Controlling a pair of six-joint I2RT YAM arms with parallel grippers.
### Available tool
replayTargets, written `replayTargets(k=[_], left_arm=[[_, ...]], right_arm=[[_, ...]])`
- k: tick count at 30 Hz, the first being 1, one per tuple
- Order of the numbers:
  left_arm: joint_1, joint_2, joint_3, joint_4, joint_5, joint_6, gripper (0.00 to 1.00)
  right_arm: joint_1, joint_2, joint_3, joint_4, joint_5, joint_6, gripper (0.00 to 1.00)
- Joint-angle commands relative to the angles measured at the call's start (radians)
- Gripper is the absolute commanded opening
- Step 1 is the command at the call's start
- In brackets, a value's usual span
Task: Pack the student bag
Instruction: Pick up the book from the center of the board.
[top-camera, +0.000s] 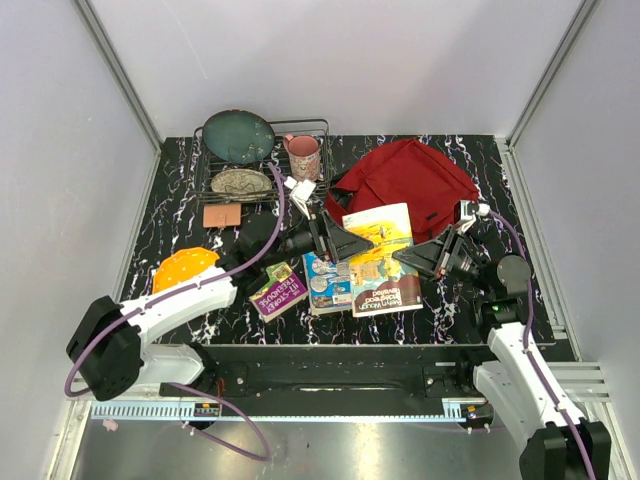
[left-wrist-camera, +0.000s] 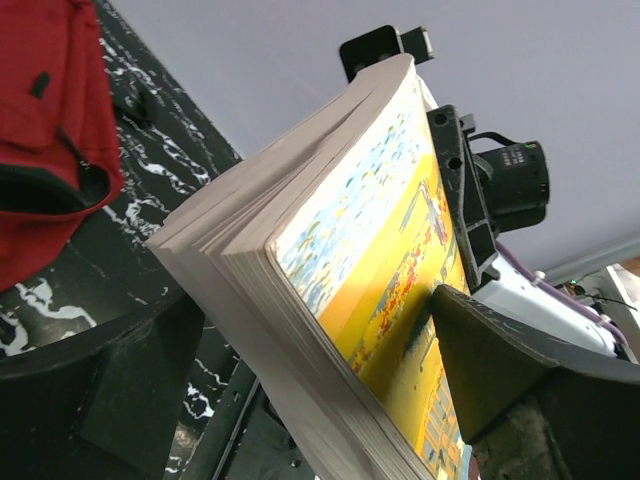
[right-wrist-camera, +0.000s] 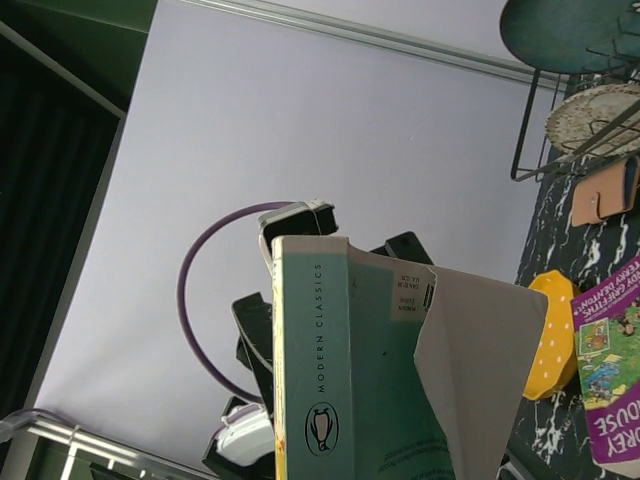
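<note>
The student bag (top-camera: 410, 178), a dark-red backpack, lies at the back right of the table; it also shows in the left wrist view (left-wrist-camera: 40, 120). A thick paperback (top-camera: 380, 262) with a yellow cover is held up in front of it between both grippers. My left gripper (top-camera: 352, 241) is open around its left edge, one finger (left-wrist-camera: 500, 380) on the yellow cover (left-wrist-camera: 385, 260). My right gripper (top-camera: 405, 256) is at the spine side, shut on it. The right wrist view shows the teal spine (right-wrist-camera: 318, 380) and a pale folded flap of the back cover.
A wire dish rack (top-camera: 318, 128) at the back left holds a dark plate (top-camera: 238, 135), a patterned plate (top-camera: 242, 182) and a pink mug (top-camera: 303, 156). A brown wallet (top-camera: 222, 215), an orange dotted object (top-camera: 185, 268), a purple book (top-camera: 278, 290) and a blue book (top-camera: 322, 285) lie on the table.
</note>
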Motion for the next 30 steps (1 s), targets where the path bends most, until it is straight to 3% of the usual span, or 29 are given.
replayTargets(k=[1, 5, 9, 10, 12, 13, 17, 19, 20, 22, 23, 26, 30], left_arm=[[0.002, 0.022, -0.008, 0.154, 0.089, -0.045, 0.99], [0.002, 0.033, -0.008, 0.227, 0.135, -0.078, 0.99], [0.004, 0.024, -0.002, 0.214, 0.139, -0.066, 0.73], [0.004, 0.021, -0.002, 0.2, 0.134, -0.059, 0.53], [0.004, 0.004, 0.005, 0.142, 0.12, -0.032, 0.37], [0.004, 0.0, 0.007, 0.123, 0.106, -0.023, 0.24], [0.004, -0.039, 0.038, -0.051, 0.059, 0.045, 0.0], [0.004, -0.063, 0.061, -0.14, -0.016, 0.091, 0.0], [0.004, -0.076, 0.062, -0.21, -0.048, 0.102, 0.0], [0.007, -0.112, 0.071, -0.278, -0.157, 0.109, 0.0], [0.013, -0.125, 0.073, -0.338, -0.192, 0.105, 0.0], [0.037, -0.171, 0.073, -0.398, -0.286, 0.064, 0.0], [0.074, -0.229, 0.056, -0.408, -0.345, -0.005, 0.0]], right_arm=[[0.005, 0.012, 0.023, 0.253, 0.005, 0.114, 0.0], [0.005, 0.026, 0.022, 0.208, -0.01, 0.089, 0.0], [0.005, 0.024, 0.006, 0.171, -0.013, 0.06, 0.0], [0.005, 0.024, 0.008, 0.157, -0.015, 0.037, 0.0], [0.005, 0.023, 0.012, 0.079, -0.016, 0.002, 0.0], [0.005, 0.021, 0.016, 0.047, -0.015, -0.044, 0.0], [0.005, 0.016, 0.045, -0.187, 0.004, -0.171, 0.0], [0.005, 0.016, 0.074, -0.298, 0.023, -0.248, 0.03], [0.004, 0.018, 0.083, -0.323, 0.033, -0.262, 0.09], [0.005, 0.015, 0.112, -0.406, 0.069, -0.311, 0.37], [0.005, 0.01, 0.121, -0.427, 0.085, -0.325, 0.63], [0.007, -0.008, 0.16, -0.593, 0.161, -0.412, 0.85], [0.013, -0.055, 0.21, -0.858, 0.283, -0.537, 1.0]])
